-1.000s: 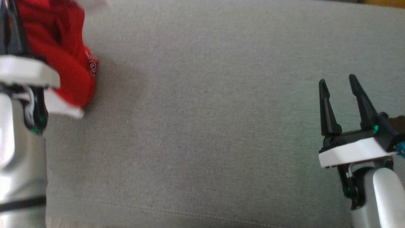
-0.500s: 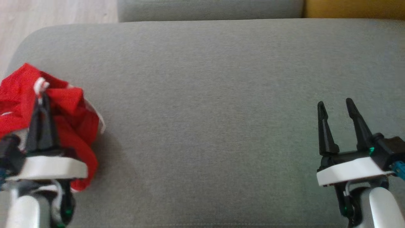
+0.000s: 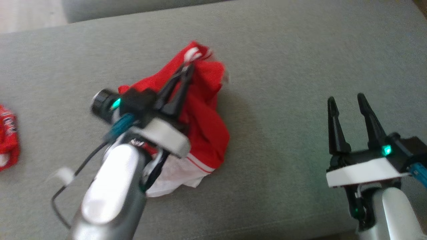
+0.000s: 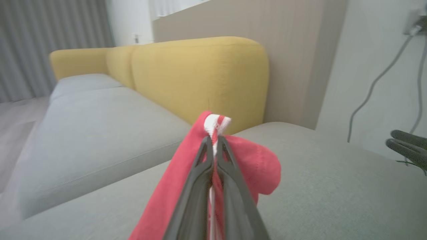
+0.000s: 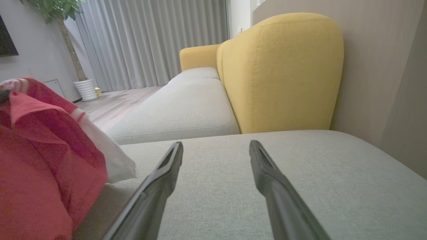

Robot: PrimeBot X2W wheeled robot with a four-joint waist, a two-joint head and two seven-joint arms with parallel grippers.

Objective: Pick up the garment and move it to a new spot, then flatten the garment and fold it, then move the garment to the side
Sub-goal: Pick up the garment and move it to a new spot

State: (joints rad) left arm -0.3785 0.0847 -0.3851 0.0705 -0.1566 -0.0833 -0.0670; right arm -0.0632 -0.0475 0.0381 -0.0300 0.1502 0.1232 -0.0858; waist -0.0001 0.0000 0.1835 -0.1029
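Our left claw (image 3: 187, 68) pinches the garment (image 3: 206, 116) by its trimmed edge alone; a quick swing could slip it loose. Our right claw (image 3: 345, 97) stands spread.

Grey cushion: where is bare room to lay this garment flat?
Widest bare stretch of the grey cushion: between the red garment and the open right gripper. Tighter leftward, between the left arm and a red cloth.

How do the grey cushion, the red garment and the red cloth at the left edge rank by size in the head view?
1. grey cushion, largest by far.
2. red garment, clearly second.
3. red cloth at the left edge, smallest; the frame cuts it, so its full size is unsure.
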